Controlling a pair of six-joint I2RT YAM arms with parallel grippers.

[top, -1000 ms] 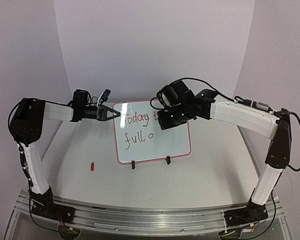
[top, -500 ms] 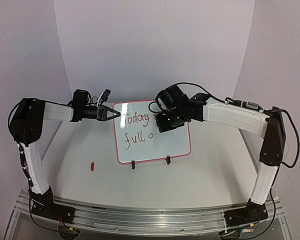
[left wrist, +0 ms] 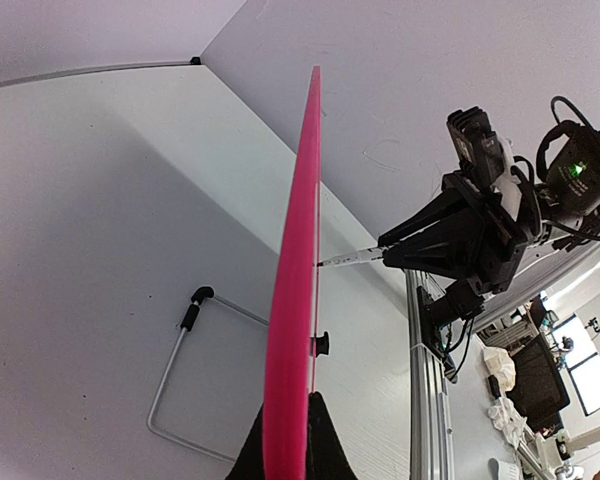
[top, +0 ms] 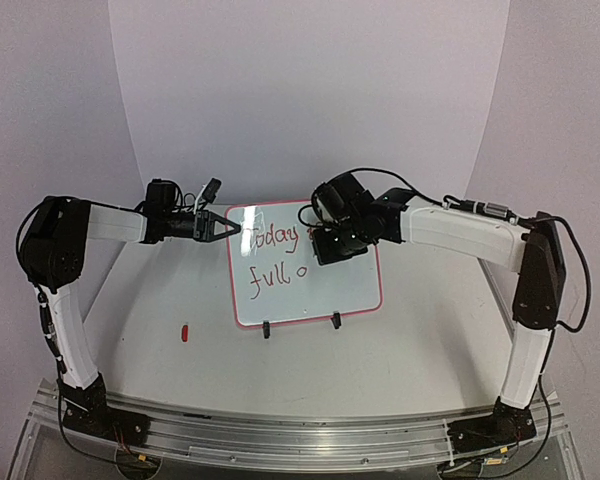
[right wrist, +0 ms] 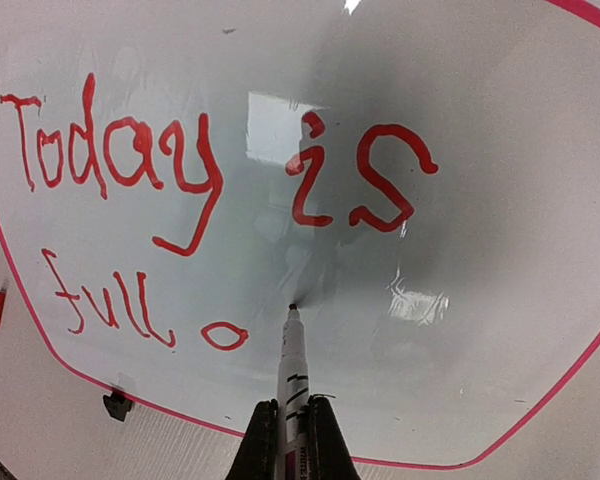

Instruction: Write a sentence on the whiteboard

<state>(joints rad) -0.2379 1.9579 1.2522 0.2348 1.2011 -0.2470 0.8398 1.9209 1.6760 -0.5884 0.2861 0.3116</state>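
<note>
Whiteboard point(top: 330, 285) is glossy white with a thin pinkish-red frame point(left wrist: 292, 300), and the lettering point(right wrist: 120, 160) on it is bright red. Marker point(right wrist: 292, 370) has a white barrel, black bands and a red tip. Small red piece point(top: 184, 331) at 8 o'clock from the board on the off-white surface point(top: 400, 350). Clip feet point(top: 266, 329) are black. Left arm point(top: 70, 330) and right arm point(top: 460, 232) are white with black joints.

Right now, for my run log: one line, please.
left gripper: holds whiteboard | right gripper: holds marker | sentence: Today is full o

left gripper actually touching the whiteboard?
Touching. Left wrist view: the left gripper is closed on the pink edge of the whiteboard, no gap either side.
</note>
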